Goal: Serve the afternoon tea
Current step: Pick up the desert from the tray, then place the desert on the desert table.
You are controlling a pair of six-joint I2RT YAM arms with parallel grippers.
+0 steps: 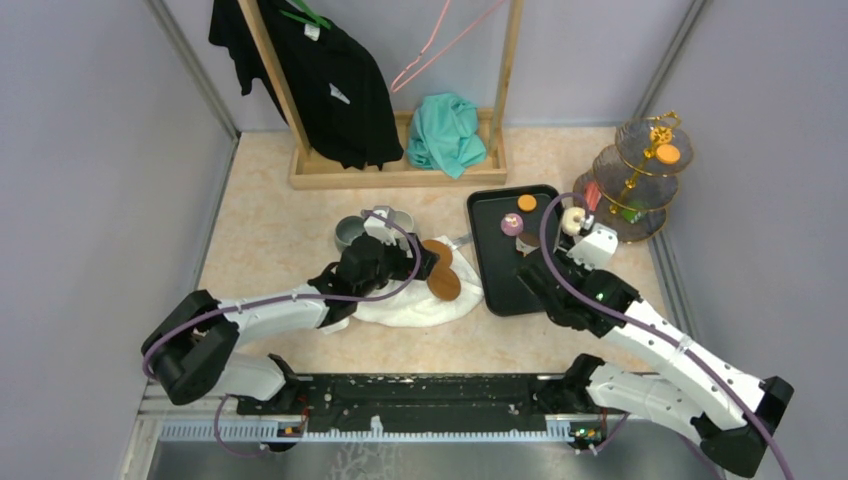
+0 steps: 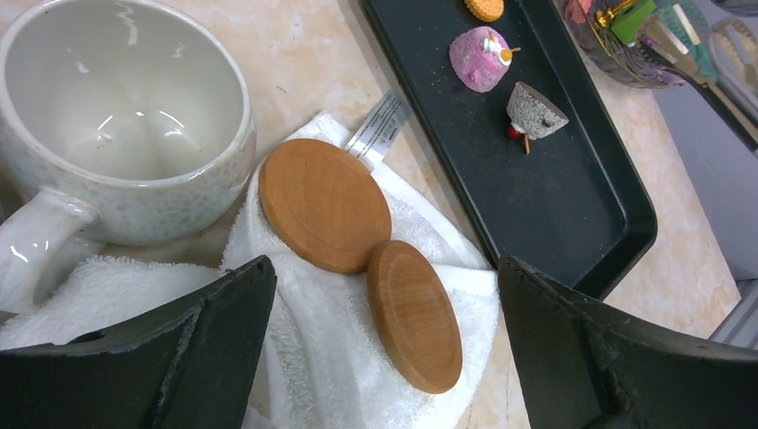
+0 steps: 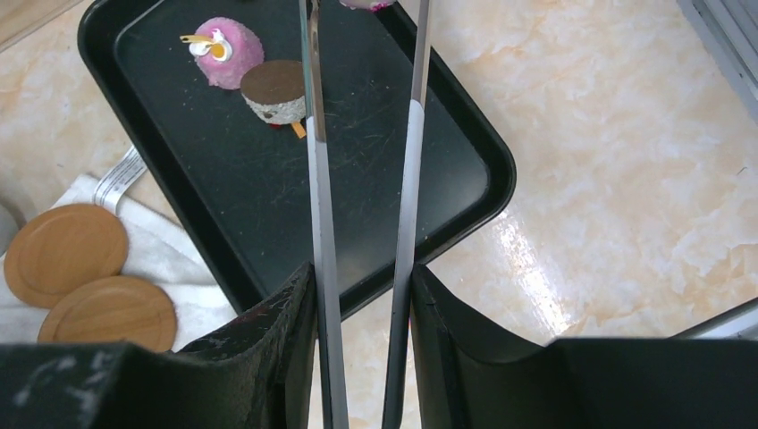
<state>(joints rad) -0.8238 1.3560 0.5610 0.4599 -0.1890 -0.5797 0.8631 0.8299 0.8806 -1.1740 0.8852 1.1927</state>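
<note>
The glass three-tier stand point(image 1: 640, 175) with a gold frame stands at the back right, an orange disc point(image 1: 667, 154) on its top tier. My right gripper point(image 1: 577, 262) point(image 3: 362, 273) is shut on the long metal tongs point(image 3: 409, 161), whose tips hold a pink and white doughnut point(image 1: 572, 220) over the tray's right edge. On the black tray point(image 1: 500, 285) point(image 3: 402, 179) lie an orange disc point(image 1: 526, 203), a pink sweet point(image 3: 228, 40) and a brown-topped one point(image 3: 275, 89). My left gripper point(image 1: 418, 262) point(image 2: 384, 268) hangs open above two wooden coasters point(image 2: 324, 204), beside the grey mug point(image 2: 134, 107).
A white towel point(image 1: 420, 300) lies under the coasters and touches the mug. A wooden rack point(image 1: 400, 175) with black clothing and a teal cloth point(image 1: 445, 135) stands at the back. Grey walls close in on both sides.
</note>
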